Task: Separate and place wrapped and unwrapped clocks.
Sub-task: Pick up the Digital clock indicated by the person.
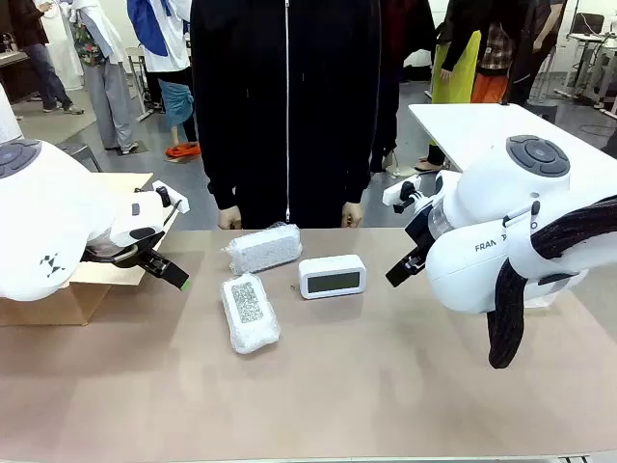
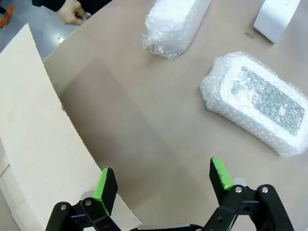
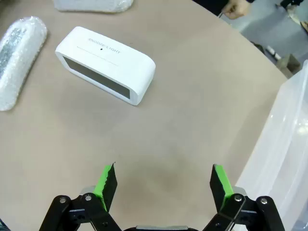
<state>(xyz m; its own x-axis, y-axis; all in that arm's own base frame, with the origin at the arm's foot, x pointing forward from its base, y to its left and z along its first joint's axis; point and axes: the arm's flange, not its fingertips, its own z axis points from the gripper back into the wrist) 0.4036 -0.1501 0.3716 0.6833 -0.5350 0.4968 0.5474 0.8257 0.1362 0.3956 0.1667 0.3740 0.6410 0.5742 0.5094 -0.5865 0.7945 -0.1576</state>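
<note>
Plainly, bumpy bundles (image 1: 250, 312) lie near a smooth clock (image 1: 332, 277).

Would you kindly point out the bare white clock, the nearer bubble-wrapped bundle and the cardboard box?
bare white clock (image 1: 332, 281): front view, on its grey screen.
nearer bubble-wrapped bundle (image 1: 248, 303): front view, on the speckled grey face.
cardboard box (image 1: 58, 304): front view, on its front wall.

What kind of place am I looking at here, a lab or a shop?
Probably a robotics lab or data-collection room: a left arm and right arm flank a table, a person stands opposite, and another white table stands on the open floor behind.
</note>
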